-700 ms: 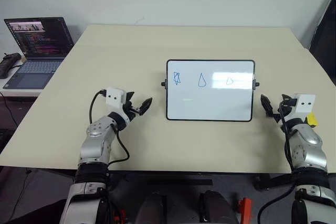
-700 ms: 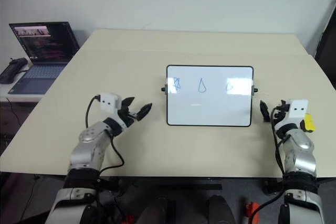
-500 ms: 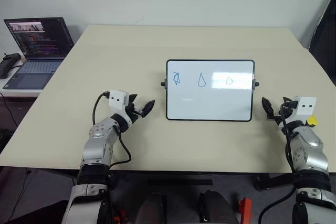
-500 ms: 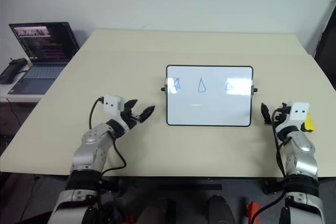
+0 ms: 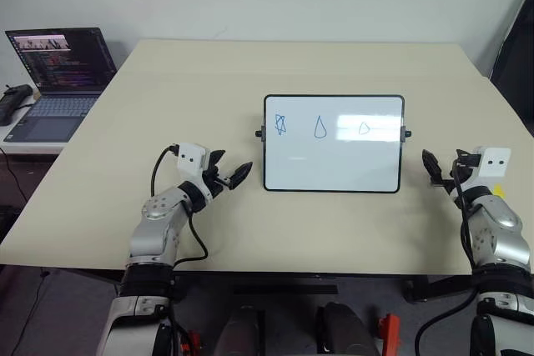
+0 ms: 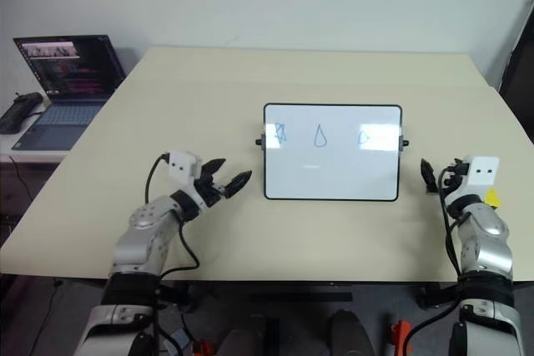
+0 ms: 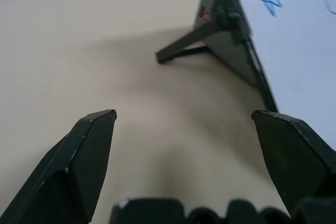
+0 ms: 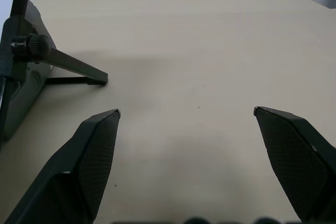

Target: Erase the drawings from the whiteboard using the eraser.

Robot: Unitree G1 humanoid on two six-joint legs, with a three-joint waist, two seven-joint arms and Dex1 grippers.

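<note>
Writing: none legible to you. Glossy dark-framed white whiteboard stands mid-table, between wide-open left gripper and wide-open right gripper; small yellow eraser near table's right edge, behind right fingers.

silver metal forearms, black cables, white box wrist housings, black pointed fingers.

The whiteboard stands between the left gripper and right gripper.
</note>
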